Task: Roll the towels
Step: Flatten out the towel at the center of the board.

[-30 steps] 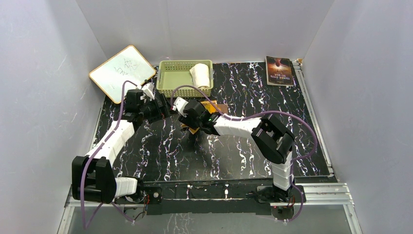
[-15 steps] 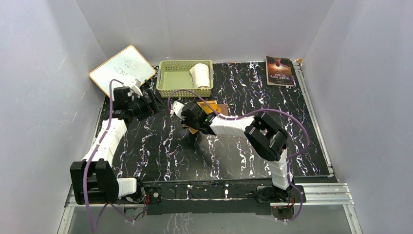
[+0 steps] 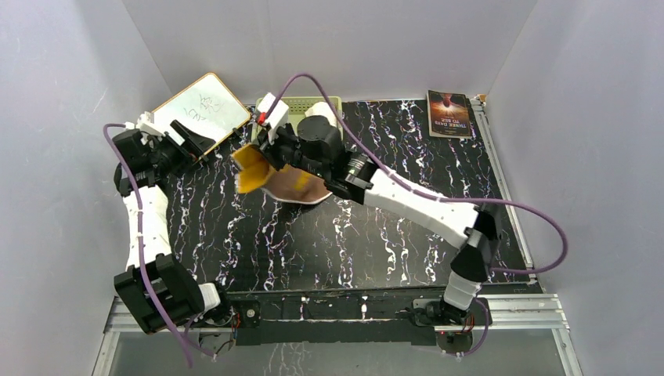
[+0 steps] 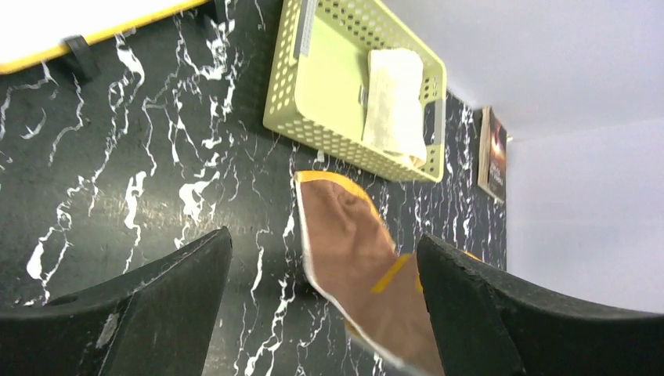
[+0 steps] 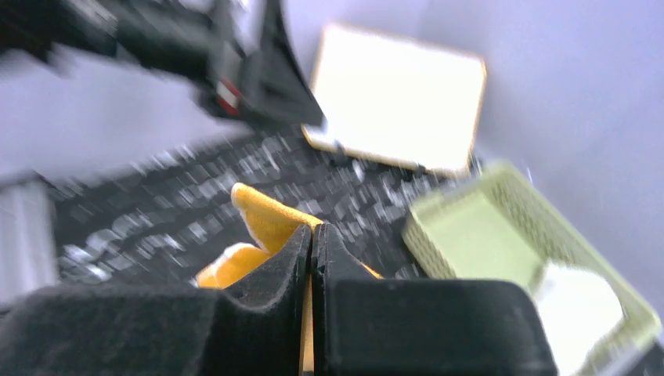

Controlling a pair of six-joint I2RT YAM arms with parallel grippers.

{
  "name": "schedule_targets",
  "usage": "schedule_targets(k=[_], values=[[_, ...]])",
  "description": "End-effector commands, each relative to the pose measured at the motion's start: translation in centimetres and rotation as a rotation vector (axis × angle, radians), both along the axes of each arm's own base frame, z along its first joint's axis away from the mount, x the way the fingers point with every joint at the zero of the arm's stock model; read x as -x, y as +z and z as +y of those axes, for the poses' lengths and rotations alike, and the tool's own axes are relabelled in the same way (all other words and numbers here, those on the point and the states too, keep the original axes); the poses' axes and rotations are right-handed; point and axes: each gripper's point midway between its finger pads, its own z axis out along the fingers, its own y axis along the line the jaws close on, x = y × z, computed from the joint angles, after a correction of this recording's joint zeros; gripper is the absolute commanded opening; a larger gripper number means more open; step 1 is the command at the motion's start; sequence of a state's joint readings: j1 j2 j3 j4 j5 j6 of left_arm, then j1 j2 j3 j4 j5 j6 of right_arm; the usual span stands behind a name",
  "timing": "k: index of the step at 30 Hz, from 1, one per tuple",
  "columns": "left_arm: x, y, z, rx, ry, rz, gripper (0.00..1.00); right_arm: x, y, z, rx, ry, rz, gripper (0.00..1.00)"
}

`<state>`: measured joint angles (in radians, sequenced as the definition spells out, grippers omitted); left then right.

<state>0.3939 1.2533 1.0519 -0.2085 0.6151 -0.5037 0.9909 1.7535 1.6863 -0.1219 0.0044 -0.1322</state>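
Note:
The brown towel with a yellow-orange side (image 3: pixel 294 184) hangs lifted off the black mat, its yellow corner (image 5: pixel 266 215) pinched in my right gripper (image 3: pixel 266 150) (image 5: pixel 313 231), which is shut on it. In the left wrist view its brown face (image 4: pixel 352 243) hangs in the air between and beyond my fingers. My left gripper (image 3: pixel 202 142) (image 4: pixel 325 258) is open and empty, left of the towel and apart from it. The rolled white towel (image 4: pixel 395 102) (image 5: pixel 579 313) lies in the pale green basket (image 4: pixel 313 70), partly hidden behind my right arm in the top view (image 3: pixel 321 110).
A whiteboard (image 3: pixel 196 110) leans at the far left corner, close behind my left gripper. A book (image 3: pixel 449 113) lies at the far right of the mat. The green basket (image 5: pixel 485 235) stands just behind the lifted towel. White walls enclose three sides.
My right gripper shut on the brown towel, then rose and moved slightly left, lifting it off the mat. My left arm drew back left toward the whiteboard, still open.

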Motion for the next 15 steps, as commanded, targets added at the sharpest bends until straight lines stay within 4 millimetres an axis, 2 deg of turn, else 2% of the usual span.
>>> schedule_targets(k=[1, 3, 5, 7, 8, 10, 11, 13, 15], values=[[0.2, 4.4, 0.1, 0.014, -0.017, -0.1, 0.87, 4.5, 11.4, 0.3, -0.28, 0.102, -0.058, 0.0], [0.3, 4.3, 0.1, 0.009, -0.023, -0.095, 0.87, 3.3, 12.2, -1.8, -0.314, -0.005, -0.079, 0.0], [0.5, 3.6, -0.1, 0.011, -0.041, -0.083, 0.87, 0.9, 11.3, -5.1, -0.325, -0.147, -0.072, 0.0], [0.7, 2.5, -0.4, 0.017, -0.062, -0.061, 0.87, -1.9, 8.7, -9.0, -0.331, -0.246, 0.001, 0.0], [0.9, 1.8, -0.6, 0.025, -0.074, -0.047, 0.87, -3.8, 7.1, -12.0, -0.342, -0.322, 0.043, 0.0], [1.4, 0.2, -1.1, 0.047, -0.094, -0.015, 0.87, -5.3, 3.3, -17.3, -0.361, -0.462, 0.135, 0.0], [1.7, -0.6, -1.3, 0.051, -0.098, 0.0, 0.87, -6.0, 0.2, -19.6, -0.333, -0.538, 0.181, 0.0], [2.3, -2.3, -2.2, 0.061, -0.112, 0.034, 0.86, -5.8, -4.5, -24.9, -0.264, -0.686, 0.214, 0.0], [2.8, -4.2, -3.8, 0.055, -0.145, 0.078, 0.86, -4.8, -10.4, -29.5, -0.158, -0.816, 0.275, 0.0]])
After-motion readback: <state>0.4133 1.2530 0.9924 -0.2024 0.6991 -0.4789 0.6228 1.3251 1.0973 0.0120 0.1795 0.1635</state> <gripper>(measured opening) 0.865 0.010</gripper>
